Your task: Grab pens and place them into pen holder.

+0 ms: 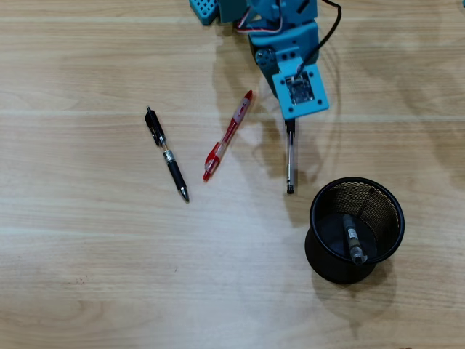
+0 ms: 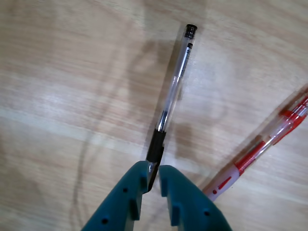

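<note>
The gripper (image 2: 153, 179) has its two teal jaws drawn narrow around the tip end of the clear stick pen (image 2: 172, 91), which points away from the wrist camera with its black end cap farthest off. From that view I cannot say for certain that both jaws press on the pen.

In the overhead view the same pen (image 1: 290, 163) sticks out from under the blue arm (image 1: 290, 58) at the tabletop's (image 1: 87, 276) far edge, its free end just short of the pen holder (image 1: 356, 229) near the right part of the near edge. A grey clicker pen (image 1: 352, 238) leans inside the mesh cup.

The red pen (image 1: 227, 137) lies just beside the clear one, slanted; the black pen (image 1: 167, 154) lies farther left, well apart. Nothing lies between gripper and holder.
</note>
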